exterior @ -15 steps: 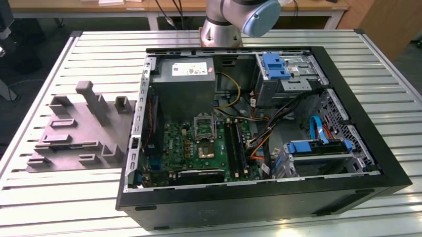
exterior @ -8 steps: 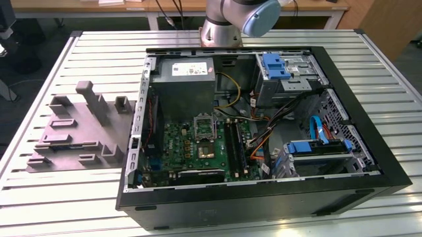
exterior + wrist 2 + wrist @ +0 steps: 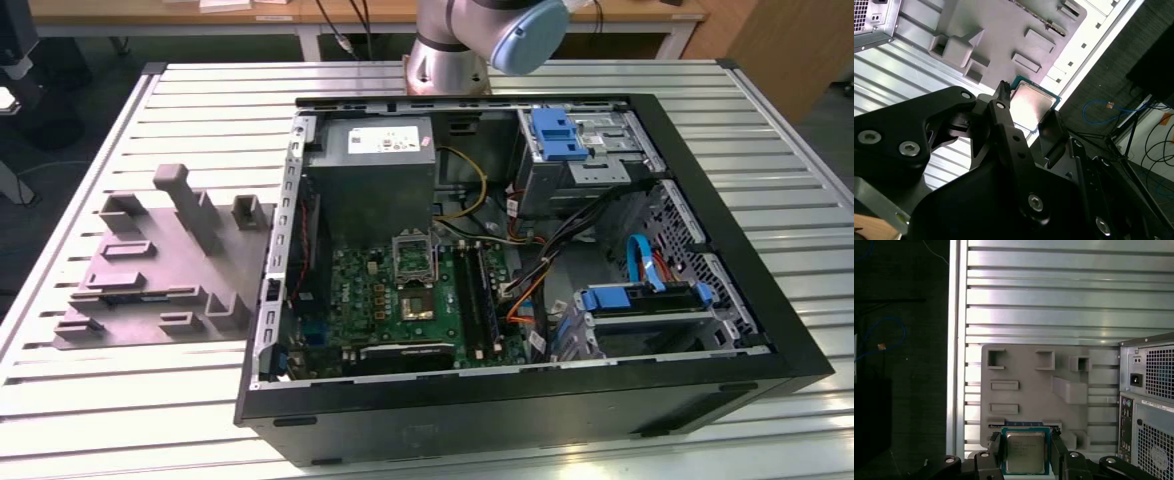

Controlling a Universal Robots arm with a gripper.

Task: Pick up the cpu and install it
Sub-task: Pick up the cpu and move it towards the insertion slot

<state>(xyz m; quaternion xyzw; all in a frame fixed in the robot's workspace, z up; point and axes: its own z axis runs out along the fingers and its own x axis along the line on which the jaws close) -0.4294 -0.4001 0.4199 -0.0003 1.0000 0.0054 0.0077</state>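
The cpu [image 3: 1025, 452] has a pale silvery metal top with a dull satin sheen, edged by green board. The fingers [image 3: 995, 450] look matt black and smooth, with bright metal screws. The tray [image 3: 1024, 370] is matt grey moulded plastic. The desk [image 3: 1054, 290] is ribbed, bright silvery metal. The computer case [image 3: 534, 410] is matt black outside and bare grey sheet metal within.

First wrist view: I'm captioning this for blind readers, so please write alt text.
The gripper holds the cpu by two opposite edges, silvery top facing the camera. Beyond it a grey moulded tray lies on a slatted metal table, beside the rear of a computer case.
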